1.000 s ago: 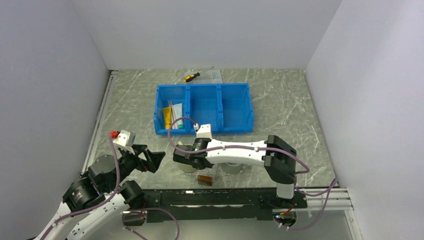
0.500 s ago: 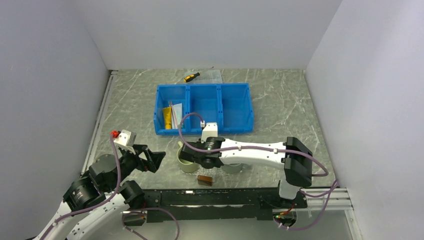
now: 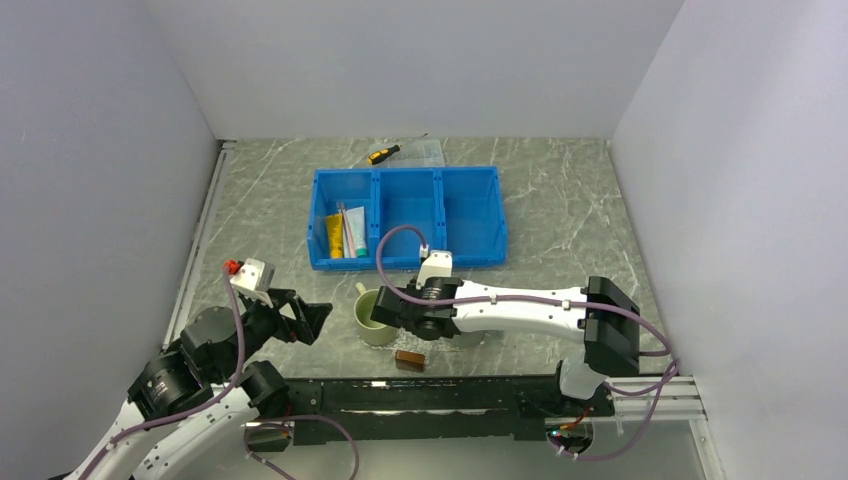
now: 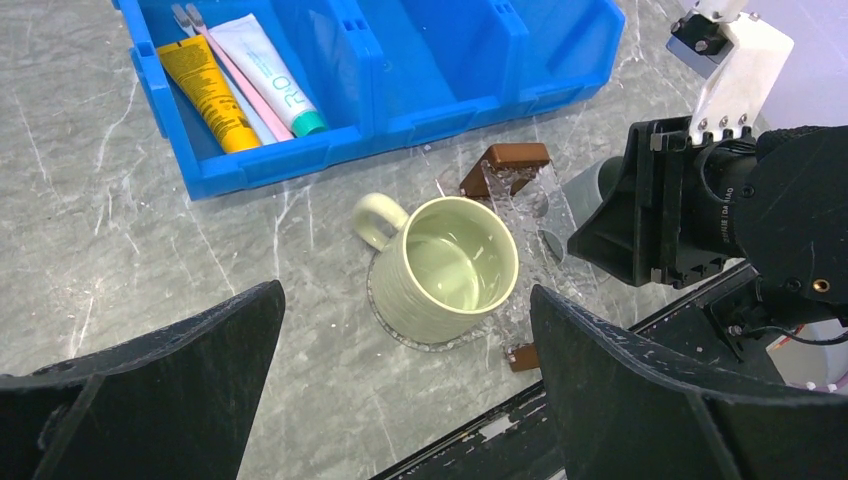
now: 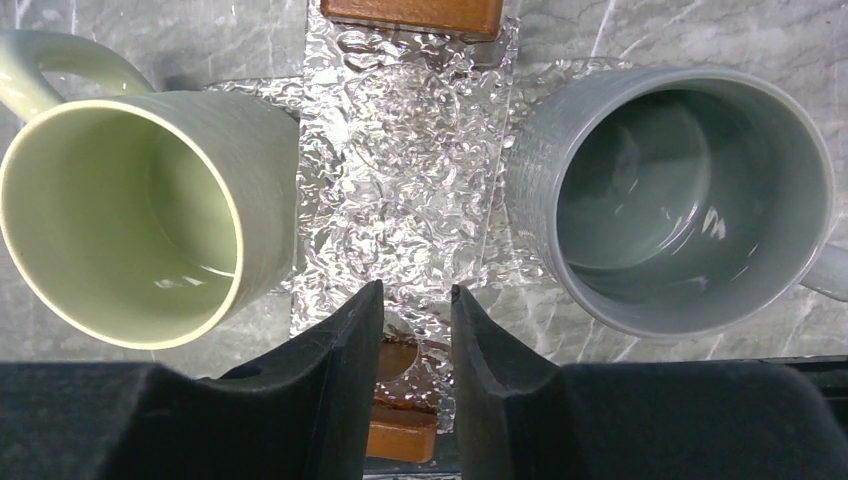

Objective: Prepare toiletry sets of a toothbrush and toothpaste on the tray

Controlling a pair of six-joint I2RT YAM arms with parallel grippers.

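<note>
- Right wrist view: right end effector (image 5: 415,295), fingers narrowly parted and empty, hangs over the small clear crinkled tray with brown wooden handles (image 5: 400,170), squeezed between a pale green mug (image 5: 130,210) and a grey mug (image 5: 690,200); any sideways drift risks knocking either.
- Left end effector (image 4: 402,290) is spread wide, empty.
- White toothpaste tube (image 4: 270,65) and thin pink toothbrush (image 4: 243,78) lie in the blue plastic bin's (image 4: 260,165) left compartment, beside a yellow tube (image 4: 205,95).

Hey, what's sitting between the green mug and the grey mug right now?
The clear tray lies between the green mug and the grey mug, seen best in the right wrist view.
</note>
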